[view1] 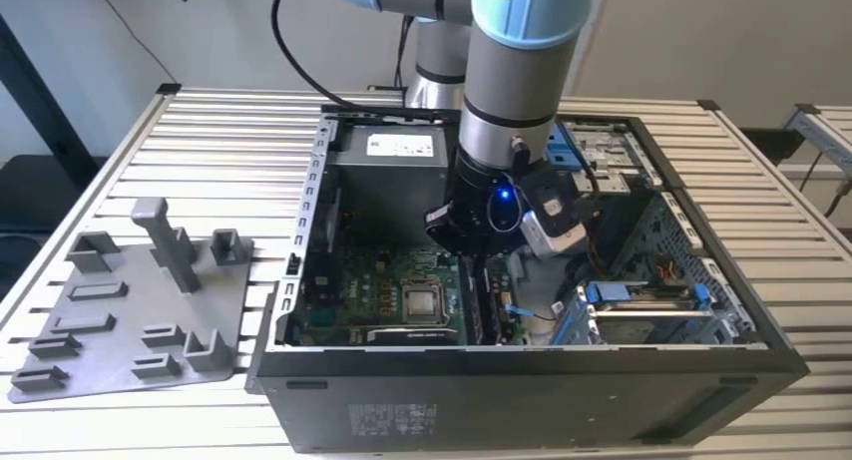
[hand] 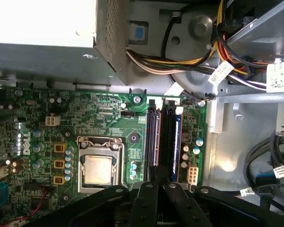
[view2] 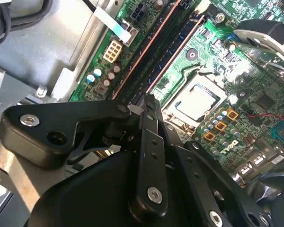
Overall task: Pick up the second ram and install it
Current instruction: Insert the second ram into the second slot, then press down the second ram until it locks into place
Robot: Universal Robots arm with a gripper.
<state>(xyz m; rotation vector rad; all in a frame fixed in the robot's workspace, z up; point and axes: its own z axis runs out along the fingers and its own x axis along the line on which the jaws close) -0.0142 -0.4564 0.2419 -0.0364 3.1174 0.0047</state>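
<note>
Gripper (view1: 482,248) deep inside open computer case (view1: 306,221); case walls, power supply (view1: 399,166) and cable bundle (hand: 189,59) crowd it. Memory slots (hand: 163,137) reachable from above.

A slatted metal table (view1: 239,131) of pale ribbed bars carries everything. Directly on it, under the gripper (view1: 473,250), lies an open black computer case (view1: 533,400) on its side, so the gripper hangs within its walls. Well away from the gripper, toward the exterior view's left and just beside the case, a grey plastic holder tray (view1: 127,320) with upright posts lies flat on the slats.
</note>
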